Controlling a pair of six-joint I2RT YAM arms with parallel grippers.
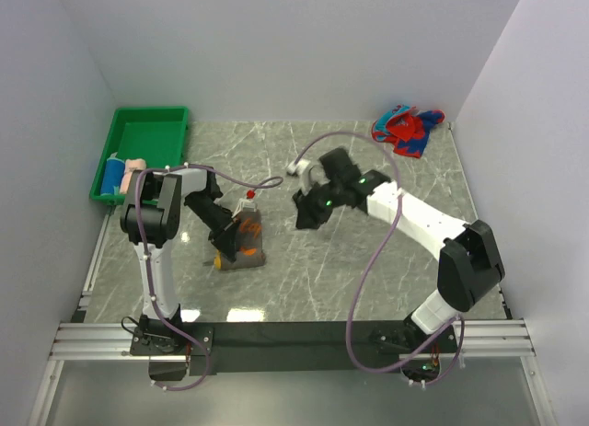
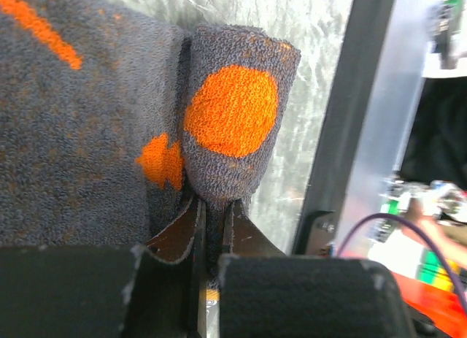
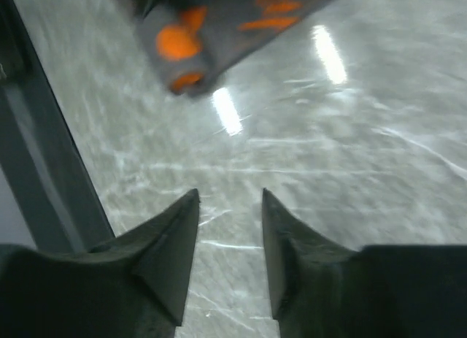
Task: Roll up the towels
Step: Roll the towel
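Grey orange-spotted towel [image 2: 230, 126] sits clamped between left fingers [image 2: 179, 239], right fingers [image 3: 164, 250] apart nearby, green tray [image 1: 152, 143] far left

I read open surface [image 1: 368, 260] from the centre out to 3 and 5 o'clock, with bare stone under my right gripper [image 3: 230, 204]. At 8 o'clock the orange towel [image 1: 247, 245] and the left gripper [image 2: 216, 210] fill the lane. The green tray [image 1: 147, 132] blocks 10 o'clock, and the red-and-blue towel [image 1: 407, 132] sits at 1.
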